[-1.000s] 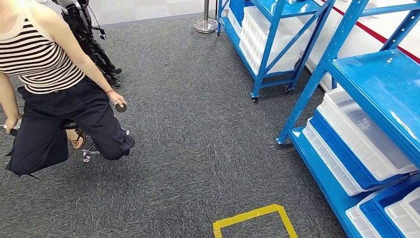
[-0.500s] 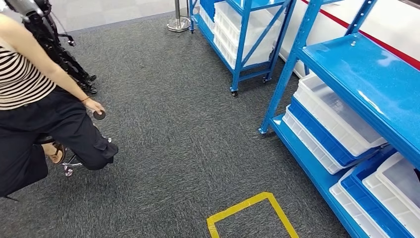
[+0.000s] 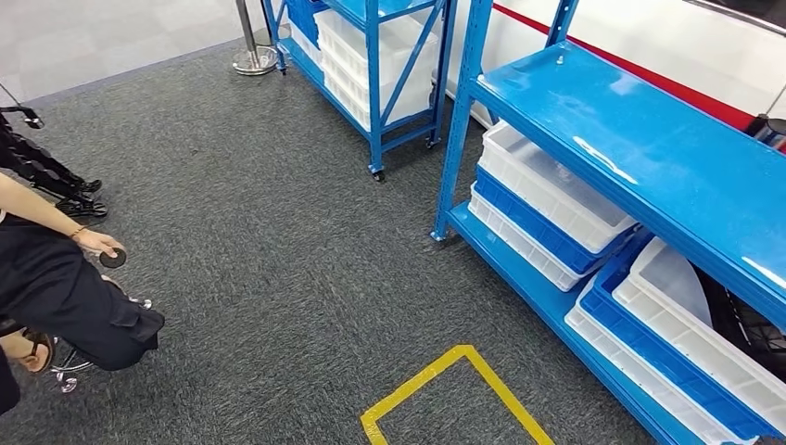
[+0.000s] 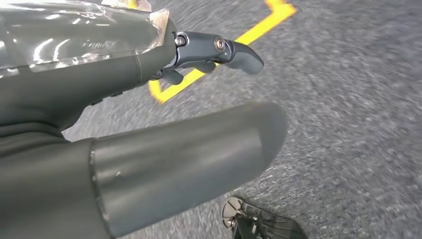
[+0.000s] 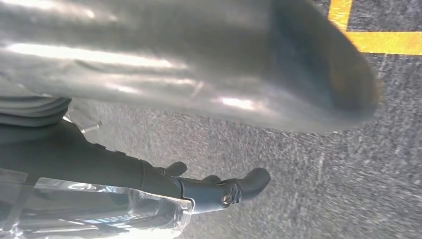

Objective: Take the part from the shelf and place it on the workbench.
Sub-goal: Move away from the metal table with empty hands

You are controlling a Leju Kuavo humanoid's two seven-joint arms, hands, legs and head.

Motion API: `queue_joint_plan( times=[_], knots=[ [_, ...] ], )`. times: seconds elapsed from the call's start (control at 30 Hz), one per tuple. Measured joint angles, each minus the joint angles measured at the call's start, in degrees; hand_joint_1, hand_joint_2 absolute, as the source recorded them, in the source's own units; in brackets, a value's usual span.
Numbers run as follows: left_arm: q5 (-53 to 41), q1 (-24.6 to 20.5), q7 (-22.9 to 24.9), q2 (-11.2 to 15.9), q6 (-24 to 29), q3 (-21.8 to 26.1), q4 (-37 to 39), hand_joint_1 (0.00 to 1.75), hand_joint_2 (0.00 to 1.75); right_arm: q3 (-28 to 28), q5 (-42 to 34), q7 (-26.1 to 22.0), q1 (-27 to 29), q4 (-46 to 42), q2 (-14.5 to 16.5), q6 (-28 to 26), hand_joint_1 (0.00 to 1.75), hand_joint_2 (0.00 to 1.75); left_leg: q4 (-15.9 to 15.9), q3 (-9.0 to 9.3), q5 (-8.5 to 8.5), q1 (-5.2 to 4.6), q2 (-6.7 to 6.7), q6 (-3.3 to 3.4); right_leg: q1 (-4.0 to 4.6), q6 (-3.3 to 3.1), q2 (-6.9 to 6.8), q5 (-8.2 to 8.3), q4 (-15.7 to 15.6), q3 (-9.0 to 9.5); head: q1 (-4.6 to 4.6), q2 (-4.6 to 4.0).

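Head view: the camera looks down on a dark grey carpet (image 3: 278, 241). At 3 o'clock stands a blue metal shelf rack (image 3: 649, 158) with a bare glossy top board. Under this board lie white plastic bins (image 3: 547, 190) stacked with blue bins (image 3: 542, 215), and more of them sit on the lowest board toward 4 o'clock. Inside one white bin, at the far 4 o'clock edge, there is a dark ribbed object (image 3: 751, 324); I cannot tell if this is the part, and no other part is visible to me. A second blue rack (image 3: 380, 65) on small wheels stands at 12 o'clock, also with white bins. Near it, at 11 o'clock, is the round metal base of a post (image 3: 253, 60). At 6 o'clock a corner of yellow floor tape (image 3: 454, 380) is stuck on the carpet. At 9 o'clock a person in dark trousers (image 3: 65, 297) sits on a stool, and the person's hand (image 3: 97, 243) holds a small black disc (image 3: 113, 258).

Left wrist view: the left hand (image 4: 164, 134) hangs above the carpet with nothing in it. The thick grey thumb and one dark finger (image 4: 224, 50) are stretched out and apart. The yellow tape lies on the floor behind the finger. The picture is blurred.

Right wrist view: the right hand (image 5: 199, 114) also hangs above the carpet and holds nothing. Its thumb and dark finger (image 5: 234, 191) are extended and well apart. The yellow tape is on the floor near the thumb tip.
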Motion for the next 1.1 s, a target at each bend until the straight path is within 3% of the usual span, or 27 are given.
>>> queue_joint_plan(
  times=[0.07, 0.13, 0.2, 0.27, 0.3, 0.33, 0.4, 0.43, 0.5, 0.6, 0.67, 0.73, 0.77, 0.8, 0.83, 0.9, 0.97, 1.03, 1.1],
  knots=[
    [0.0, -0.1, 0.0, 0.0, 0.0, 0.0, 0.0, 0.0, 0.0, -0.1, 0.0, 0.0, 0.1, 0.0, 0.0, 0.0, 0.0, 0.0, -0.4, 0.06, 0.09, -0.21, 0.98, 0.6, -0.2, 0.69, 0.75, 0.07, 0.1, -0.62, 0.03, -0.01],
    [0.0, -0.2, 0.0, -0.1, 0.0, 0.0, 0.0, 0.0, 0.0, -0.2, 0.0, 0.0, 0.3, 0.0, -0.1, 0.0, 0.0, 0.0, -0.7, 0.12, 0.41, -0.14, 2.22, 1.47, -0.31, 0.99, -1.08, -0.92, 1.8, -1.7, 0.26, -0.01],
    [0.0, -0.1, 0.0, 0.0, 0.0, 0.0, 0.0, 0.0, 0.0, -0.2, 0.0, 0.0, 0.1, 0.0, -0.1, 0.0, 0.0, 0.0, -0.9, 0.02, 0.55, -0.13, 3.64, 2.0, -0.34, 0.75, -4.15, -4.1, 8.1, -4.83, 0.88, -0.01],
    [0.0, 0.0, 0.0, 0.0, 0.0, 0.0, 0.0, 0.0, 0.0, -0.3, 0.0, 0.0, 0.1, 0.0, -0.1, 0.0, 0.0, 0.0, -0.9, -0.19, 0.53, -0.25, 5.28, 2.13, -0.49, 0.83, -5.29, -7.27, 16.0, -8.72, 1.28, 0.0],
    [0.0, 0.1, 0.0, 0.0, 0.0, 0.0, 0.0, 0.0, 0.0, -0.3, 0.0, 0.0, 0.1, 0.0, -0.1, 0.0, 0.0, 0.0, -0.9, -0.25, 0.52, -0.27, 6.04, 2.12, -0.57, 1.19, -5.45, -7.68, 17.7, -9.51, 1.31, 0.0],
    [0.0, 0.1, 0.0, -0.1, 0.0, 0.0, 0.0, 0.0, 0.0, -0.3, 0.0, 0.0, 0.2, 0.0, -0.1, 0.0, 0.0, 0.0, -0.9, -0.24, 0.49, -0.28, 6.75, 2.09, -0.66, 1.71, -5.64, -7.08, 16.8, -8.96, 1.35, 0.0],
    [0.0, 0.0, 0.0, -0.1, 0.0, 0.0, 0.0, 0.0, 0.0, -0.3, 0.0, 0.0, 0.3, 0.0, -0.2, 0.0, 0.0, 0.0, -0.9, -0.02, 0.37, -0.3, 7.91, 1.88, -0.76, 2.7, -7.14, -4.21, 9.2, -4.73, 1.45, 0.0],
    [0.0, 0.0, 0.0, -0.1, 0.0, 0.0, 0.0, 0.0, 0.0, -0.3, 0.0, 0.0, 0.3, 0.0, -0.3, 0.0, 0.0, 0.0, -0.8, 0.16, 0.22, -0.43, 8.48, 1.64, -0.7, 2.81, -8.4, -2.8, 5.0, -2.45, 1.49, 0.0],
    [0.0, 0.0, 0.0, -0.1, 0.0, 0.0, 0.0, 0.0, 0.0, -0.3, 0.1, 0.0, 0.1, 0.0, -0.3, 0.0, 0.0, 0.0, -0.8, 0.57, -0.09, -0.62, 9.49, 0.95, -0.44, 2.12, -9.88, -1.25, 0.3, 0.07, 1.42, 0.01],
    [0.0, -0.2, 0.0, -0.1, 0.0, 0.0, 0.0, 0.0, 0.0, -0.3, 0.1, 0.0, 0.3, 0.0, -0.3, 0.0, 0.0, 0.0, -0.8, 1.11, -0.47, -0.34, 10.44, -0.2, -0.24, 0.61, -8.36, -0.81, -0.1, 0.06, 1.29, 0.01],
    [0.0, -0.2, -0.1, -0.1, 0.0, 0.1, 0.0, 0.0, 0.0, -0.3, 0.1, 0.0, 0.3, 0.0, -0.3, 0.0, 0.0, 0.0, 2.0, 0.07, -2.65, -0.05, 8.17, -0.81, -0.57, -0.11, -7.21, -0.41, -0.4, 0.34, 0.94, -0.01],
    [-0.1, -0.1, -0.1, -0.1, 0.0, 0.1, 0.0, 0.0, 0.0, -0.3, 0.1, 0.0, 0.3, 0.0, -0.3, 0.0, 0.0, 0.0, 9.0, -3.08, -6.58, 0.09, 5.12, -1.15, -0.62, -0.58, -5.99, -0.14, -0.4, 0.32, 0.37, 0.0],
    [-0.1, 0.1, -0.1, -0.1, 0.0, 0.1, 0.0, 0.0, 0.0, -0.3, 0.1, 0.0, 0.2, 0.0, -0.3, 0.0, 0.0, 0.0, 12.6, -4.78, -7.97, 0.1, 4.41, -1.24, -0.54, -0.72, -5.32, -0.06, -0.4, 0.26, 0.2, 0.0],
    [0.0, 0.2, -0.1, -0.1, 0.0, 0.1, 0.0, 0.0, 0.0, -0.3, 0.1, 0.0, 0.3, 0.0, -0.2, 0.0, 0.0, 0.0, 14.7, -5.91, -8.26, 0.09, 4.07, -1.25, -0.46, -0.76, -4.59, -0.03, -0.4, 0.26, 0.13, 0.0],
    [0.0, 0.3, -0.1, -0.1, 0.0, 0.1, 0.0, 0.0, 0.0, -0.3, 0.1, 0.0, 0.3, 0.0, -0.2, 0.0, 0.0, 0.0, 14.7, -6.15, -7.44, 0.09, 3.92, -1.19, -0.41, -0.75, -3.84, -0.03, -0.4, 0.32, 0.09, 0.0],
    [0.0, 0.3, -0.1, -0.1, 0.0, 0.2, 0.0, 0.0, 0.0, -0.3, 0.2, 0.0, 0.4, 0.0, -0.3, 0.0, 0.0, 0.0, 8.9, -3.81, -3.32, 0.13, 2.88, -0.82, -0.4, -0.72, -2.32, -0.04, -0.3, 0.52, 0.07, -0.01],
    [0.0, 0.3, -0.2, 0.0, 0.1, 0.2, 0.0, 0.0, 0.0, -0.3, 0.2, -0.1, 0.3, 0.0, -0.2, 0.0, 0.0, 0.0, 2.0, -0.89, -0.5, 0.2, 0.33, -0.34, -0.2, -0.48, -0.95, -0.11, -0.1, 0.4, 0.01, -0.01],
    [0.0, 0.2, -0.2, 0.0, 0.1, 0.2, 0.0, 0.0, 0.0, -0.3, 0.3, -0.1, 0.2, 0.0, -0.2, 0.0, 0.0, 0.0, -0.3, 0.03, -0.34, 0.05, -0.72, 0.08, -0.18, 0.11, 0.17, -0.06, 0.0, -0.25, -0.05, -0.01],
    [0.1, 0.2, -0.2, -0.1, 0.1, 0.3, 0.0, 0.0, 0.0, -0.3, 0.3, 0.0, 0.3, 0.0, -0.2, 0.0, 0.0, 0.0, -0.7, 0.23, -0.15, -0.03, 0.54, 0.75, -0.48, 0.85, 1.12, 0.1, -0.1, -0.8, -0.07, 0.0]
  ],
)
